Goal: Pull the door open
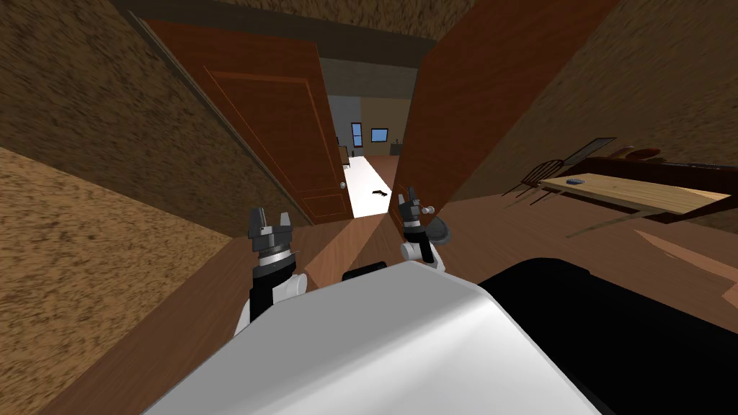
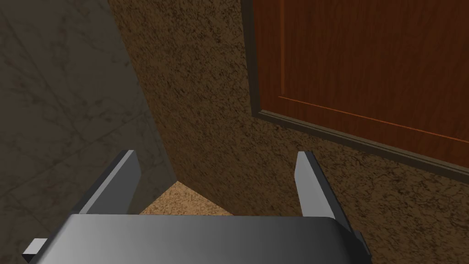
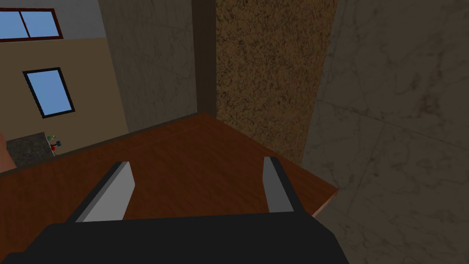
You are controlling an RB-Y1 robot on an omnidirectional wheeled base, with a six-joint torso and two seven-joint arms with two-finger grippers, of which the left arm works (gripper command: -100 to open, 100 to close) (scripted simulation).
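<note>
**Both grippers spread, the right one at the swung door's knob**

Nearest, the left gripper (image 1: pixel 269 220) stood raised over the wooden floor (image 1: pixel 180 317), its two fingers spread wide with nothing between them. In its wrist view they pointed at a speckled brown wall (image 2: pixel 197 91) beside a dark door frame.

A little further forward, the right gripper (image 1: pixel 411 196) was at the free edge of the right-hand door (image 1: pixel 483 94), a red-brown leaf swung well out of the opening toward the robot. The gripper sat just beside that door's small pale knob (image 1: pixel 430 210); whether they touched could not be told. Its fingers were also spread and gripped nothing, and in the right wrist view the door's red-brown face lay behind them.

Across the gap, a second red-brown door (image 1: pixel 274 130) with its own knob (image 1: pixel 343 185) stood angled on the left. Off to the right were a light wooden table (image 1: pixel 648 193) and a dark chair (image 1: pixel 539 173).

Between the two doors, the opening showed a pale floor (image 1: pixel 364 184) with a small dark thing (image 1: pixel 378 192) on it, and blue windows (image 1: pixel 379 135) in the far wall
</note>
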